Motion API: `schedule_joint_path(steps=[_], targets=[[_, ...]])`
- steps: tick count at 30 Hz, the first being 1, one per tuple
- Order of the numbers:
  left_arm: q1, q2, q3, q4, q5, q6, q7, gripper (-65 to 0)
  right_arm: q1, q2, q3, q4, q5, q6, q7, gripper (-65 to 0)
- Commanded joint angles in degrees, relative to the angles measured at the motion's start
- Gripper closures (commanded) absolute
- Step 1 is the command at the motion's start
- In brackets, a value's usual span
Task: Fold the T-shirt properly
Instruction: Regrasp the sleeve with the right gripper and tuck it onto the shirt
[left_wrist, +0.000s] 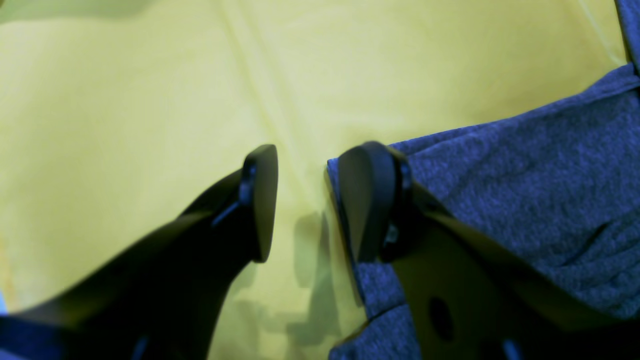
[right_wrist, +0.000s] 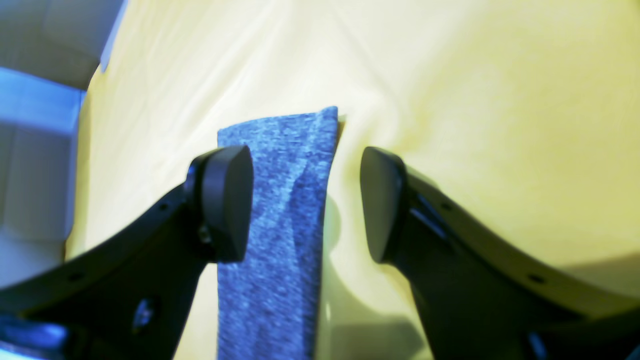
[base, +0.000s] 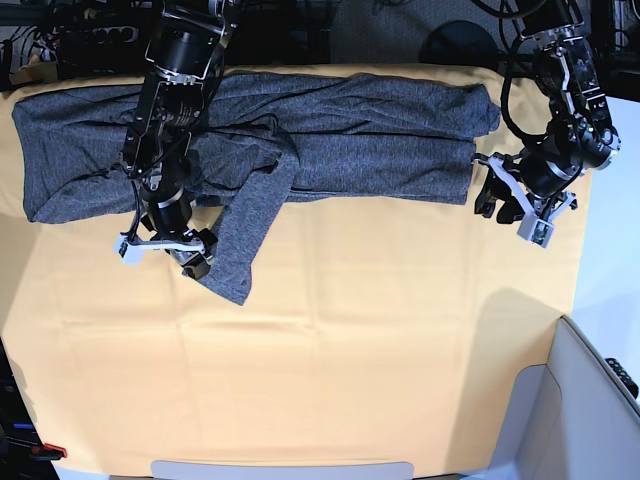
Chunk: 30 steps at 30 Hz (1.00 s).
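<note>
Left gripper (left_wrist: 307, 202): jaws spread, gripping nothing; right-hand pad sitting over the corner edge of the T-shirt (left_wrist: 525, 200), gap between pads showing only yellow cloth (left_wrist: 150, 100).
Right gripper (right_wrist: 305, 205): jaws spread too, nothing pinched; hanging over the end of a sleeve (right_wrist: 280, 210), sleeve strip partly under the left-hand pad.
T-shirt: stretched along the far edge of the surface in the base view (base: 340, 130), bunched near the middle, one sleeve (base: 245, 235) trailing diagonally toward the near side.
Around: grey bin (base: 590, 410) at the near corner, well apart from the shirt; dark gear past the far edge.
In the way: right arm (base: 165, 120) lying across the shirt body, hiding part of it.
View differences: base shows the whole layout; wrist cams alone show the gaps between pads clearly.
</note>
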<state>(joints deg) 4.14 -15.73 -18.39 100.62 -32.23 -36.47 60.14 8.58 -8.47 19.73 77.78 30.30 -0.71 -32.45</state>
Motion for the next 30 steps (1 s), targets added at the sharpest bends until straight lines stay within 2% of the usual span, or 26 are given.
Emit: schedule_joint_path(steps=[1, 3, 12, 19, 30], targets=[[-0.8, -0.6, -0.1, -0.2, -0.8, -0.1, -0.8, -23.3, -0.3, -0.5, -1.2, 0.0, -0.5, -2.7, -4.1, -34.5], [-0.8, -0.6, -0.1, -1.4, -0.8, -0.1, -1.0, -23.3, -0.3, -0.5, -2.5, 0.2, -0.5, -5.3, -4.1, -34.5], [-0.8, -0.6, -0.1, -2.5, -0.8, -0.1, -1.3, -23.3, 0.7, -0.5, -3.4, -0.3, -0.8, -12.6, -4.2, -34.5], [-1.7, -0.6, -0.1, -2.5, -0.8, -0.1, -0.8, -23.3, 3.0, -0.5, -11.7, 0.1, -0.9, -17.9, -4.1, -34.6], [-2.0, -0.6, -0.1, -2.5, -0.8, -0.1, -0.8, -23.3, 3.8, -0.5, -13.3, -0.2, -0.8, -18.0, -4.1, -34.2]])
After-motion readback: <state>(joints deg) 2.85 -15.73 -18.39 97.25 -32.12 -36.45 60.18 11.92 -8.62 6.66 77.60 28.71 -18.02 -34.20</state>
